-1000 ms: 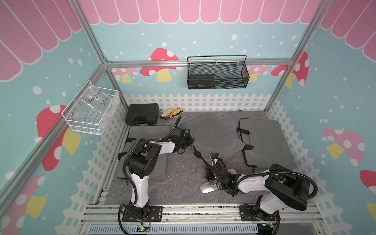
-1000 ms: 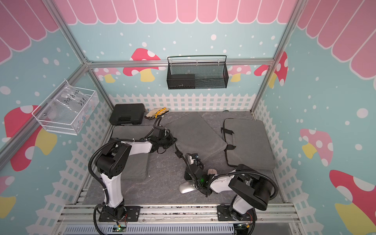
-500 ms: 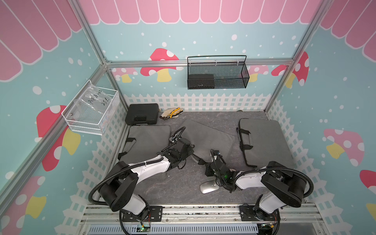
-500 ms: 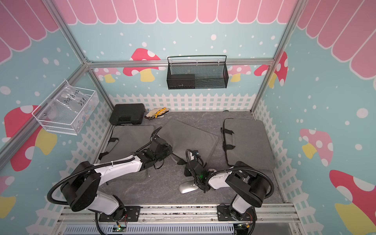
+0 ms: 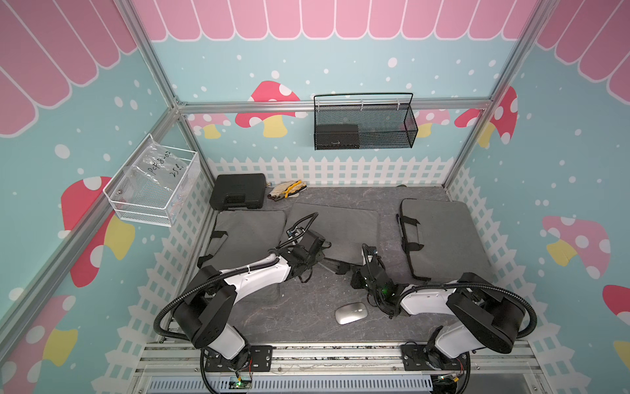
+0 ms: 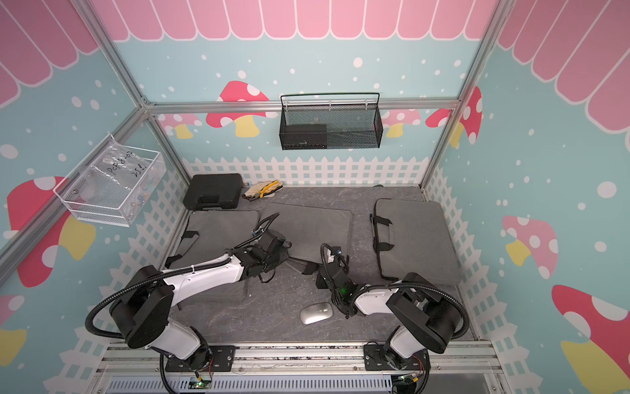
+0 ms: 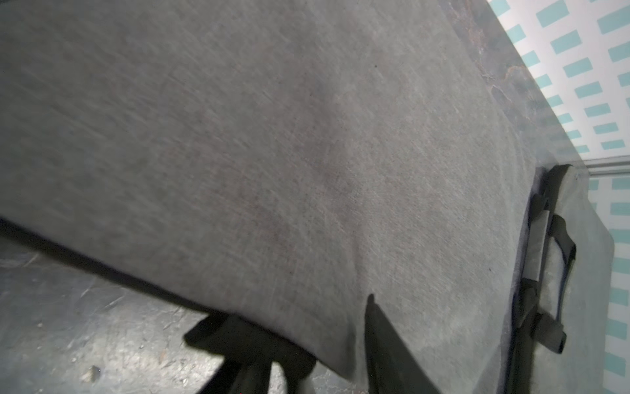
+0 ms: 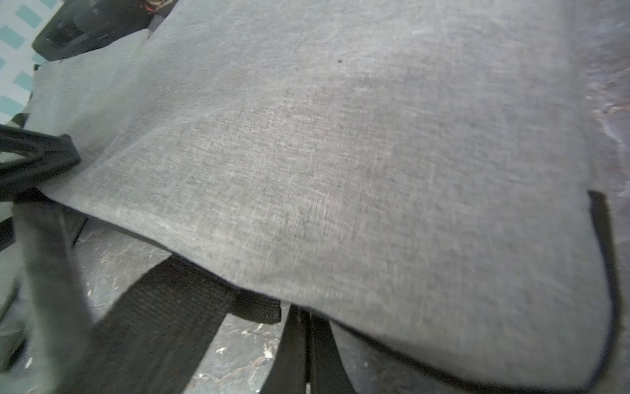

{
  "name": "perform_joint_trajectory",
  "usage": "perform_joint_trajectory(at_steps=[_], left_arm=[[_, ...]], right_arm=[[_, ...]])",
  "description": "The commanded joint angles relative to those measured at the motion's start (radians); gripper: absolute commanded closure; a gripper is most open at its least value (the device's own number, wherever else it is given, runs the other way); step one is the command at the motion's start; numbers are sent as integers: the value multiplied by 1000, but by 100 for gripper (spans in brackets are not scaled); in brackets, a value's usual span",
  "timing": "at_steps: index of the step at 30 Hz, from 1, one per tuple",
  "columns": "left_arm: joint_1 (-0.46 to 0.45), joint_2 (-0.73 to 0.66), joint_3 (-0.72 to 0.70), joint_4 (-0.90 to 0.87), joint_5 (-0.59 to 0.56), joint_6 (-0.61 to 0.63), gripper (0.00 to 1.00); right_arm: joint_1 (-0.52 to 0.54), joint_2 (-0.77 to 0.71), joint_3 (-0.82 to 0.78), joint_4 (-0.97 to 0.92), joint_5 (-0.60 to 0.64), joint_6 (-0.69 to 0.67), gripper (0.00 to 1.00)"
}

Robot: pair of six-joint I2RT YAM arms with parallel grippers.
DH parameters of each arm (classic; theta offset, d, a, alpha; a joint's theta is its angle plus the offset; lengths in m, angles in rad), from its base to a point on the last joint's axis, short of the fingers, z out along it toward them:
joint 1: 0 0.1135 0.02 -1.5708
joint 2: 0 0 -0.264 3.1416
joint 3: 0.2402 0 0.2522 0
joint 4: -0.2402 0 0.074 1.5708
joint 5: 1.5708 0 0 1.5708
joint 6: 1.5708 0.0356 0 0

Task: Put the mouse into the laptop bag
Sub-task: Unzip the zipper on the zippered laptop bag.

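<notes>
From high at the front in both top views, looking down on the whole tabletop [image 5: 306, 307]; from both wrists, close on the same bag [image 7: 272, 153].

The only writing is a handwritten black marker note on the clear plastic bag [image 5: 155, 170] lying in the white wire basket [image 5: 136, 213] on the left wall. In both top views it runs in two slanted lines, roughly "PCF8-02" above "25L" [image 6: 117, 169], though several characters are uncertain. A faint pale mark on the black box [image 5: 335, 135] in the far mesh basket [image 5: 385, 131] is too small to read.
</notes>
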Motion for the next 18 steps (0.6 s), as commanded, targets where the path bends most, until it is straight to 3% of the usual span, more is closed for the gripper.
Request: perform_joint_trajectory(at_steps=[1,8,14,18], left_arm=[[50,35,61,-68,25,25,35],[147,123,99,-79,150,49,24],[152,149,101,3,276,44,34],[122,111,50,10,319,-20,34]], right_arm=[[-17,-6,-25,-29,49,-11,100],[-57,-17,-42,-12,19,-31,100],[-64,-33,-40,-14,-11,-44,100],[-64,-26,-40,19,-40,-50,100]])
